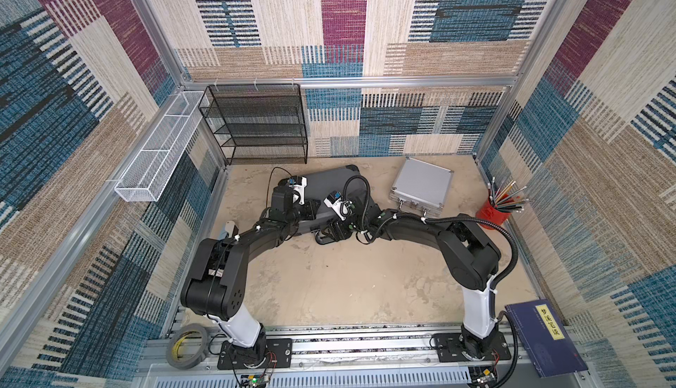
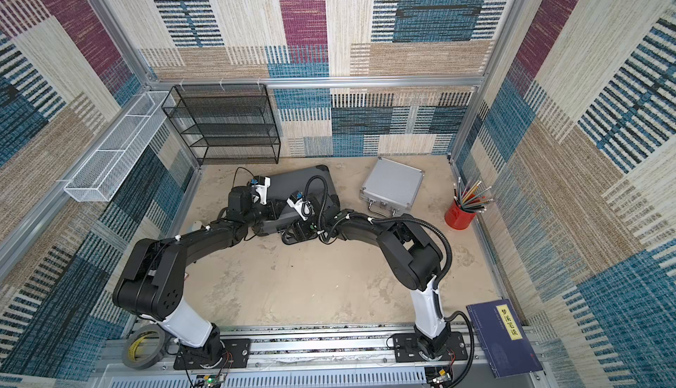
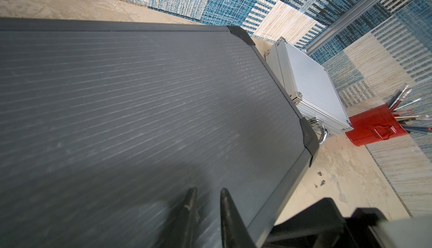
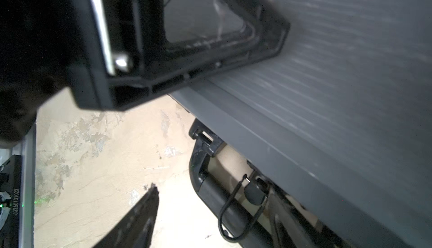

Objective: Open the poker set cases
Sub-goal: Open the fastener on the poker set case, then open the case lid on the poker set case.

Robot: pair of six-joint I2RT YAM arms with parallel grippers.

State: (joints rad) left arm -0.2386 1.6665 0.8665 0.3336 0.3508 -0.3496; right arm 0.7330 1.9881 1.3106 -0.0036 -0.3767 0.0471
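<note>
**Two arms close on the dark grey case, both poker sets still closed**

The dark grey case (image 1: pixel 331 179) lies lid-up at the middle far part of the tabletop (image 1: pixel 347 280), and the silver case (image 1: pixel 420 185) sits apart to its right. The left hand (image 3: pixel 208 190) hovers over the ribbed lid, fingers narrowly parted and holding nothing. The right hand (image 1: pixel 333 231) stands wide at the near edge by the handle (image 4: pixel 222 204). The case looks rigid, probably heavy with chips, and its lid is ribbed. The best purchase is likely the near rim beside the handle.
</note>
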